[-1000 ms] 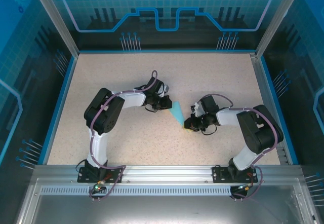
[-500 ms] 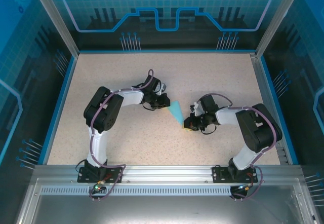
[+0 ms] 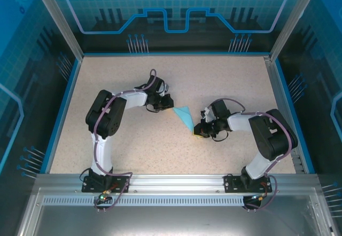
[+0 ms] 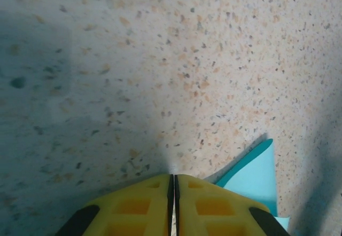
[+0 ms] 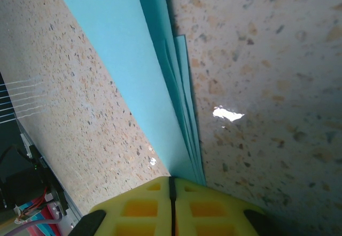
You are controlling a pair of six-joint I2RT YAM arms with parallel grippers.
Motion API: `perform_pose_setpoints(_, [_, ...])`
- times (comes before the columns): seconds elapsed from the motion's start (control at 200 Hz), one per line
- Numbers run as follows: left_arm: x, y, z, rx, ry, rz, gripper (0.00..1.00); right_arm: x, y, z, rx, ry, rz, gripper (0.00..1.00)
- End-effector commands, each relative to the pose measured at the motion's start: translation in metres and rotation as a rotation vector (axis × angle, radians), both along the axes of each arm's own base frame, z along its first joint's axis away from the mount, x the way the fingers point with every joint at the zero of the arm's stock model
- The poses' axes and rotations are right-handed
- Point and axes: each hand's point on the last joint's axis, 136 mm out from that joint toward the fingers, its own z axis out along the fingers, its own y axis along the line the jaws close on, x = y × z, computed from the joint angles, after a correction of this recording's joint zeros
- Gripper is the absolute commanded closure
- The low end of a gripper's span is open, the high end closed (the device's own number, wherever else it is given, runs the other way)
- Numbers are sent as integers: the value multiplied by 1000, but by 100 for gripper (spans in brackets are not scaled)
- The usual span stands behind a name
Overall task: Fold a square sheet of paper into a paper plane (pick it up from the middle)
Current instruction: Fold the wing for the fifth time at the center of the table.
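The paper plane (image 3: pixel 185 116) lies on the speckled table (image 3: pixel 133 150) as a light cyan folded wedge, its wide end toward the left arm and its point toward the right arm. My left gripper (image 3: pixel 170 107) is shut and empty just left of the wide end. In the left wrist view its yellow fingertips (image 4: pixel 172 178) meet over bare table, with the paper plane's corner (image 4: pixel 255 180) off to the right. My right gripper (image 3: pixel 197 133) is shut. In the right wrist view its tips (image 5: pixel 171 181) sit on the narrow end of the paper plane (image 5: pixel 139 70), whose stacked layers run under the right finger.
A blue rim (image 3: pixel 63 108) and aluminium posts (image 3: pixel 56 17) enclose the table. The arm bases stand on the metal rail (image 3: pixel 171 182) at the near edge. Both forearms lie low over the middle of the table.
My left gripper has drawn back and to the left, off the wide end of the paper plane. The plane's wide end now looks broader. The right gripper has not moved.
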Motion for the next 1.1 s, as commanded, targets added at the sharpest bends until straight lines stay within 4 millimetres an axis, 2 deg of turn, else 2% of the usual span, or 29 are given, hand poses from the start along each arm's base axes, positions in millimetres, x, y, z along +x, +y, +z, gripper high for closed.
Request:
perform_pose_setpoints(0.0, [7, 17, 40, 23, -95, 31, 87, -43, -52, -60, -301, 183, -59, 92])
perform_pose_setpoints(0.15, [-13, 7, 71, -10, -155, 14, 86, -42, -52, -61, -300, 184, -57, 92])
perform_pose_setpoints(0.275, [-39, -20, 77, -52, -160, -35, 86, -42, -51, -61, -300, 184, -55, 92])
perform_pose_setpoints(0.45, [-82, -74, 68, -175, -95, -147, 88, -43, -51, -61, -299, 187, -55, 92])
perform_pose_setpoints(0.565, [-100, -95, 55, -189, -53, -189, 90, -43, -51, -61, -299, 187, -55, 92])
perform_pose_setpoints(0.805, [-115, -115, 24, -172, 29, -220, 91, -42, -51, -61, -298, 184, -55, 92])
perform_pose_setpoints(1.095, [-117, -116, 8, -141, 62, -220, 91, -42, -51, -61, -297, 184, -55, 92])
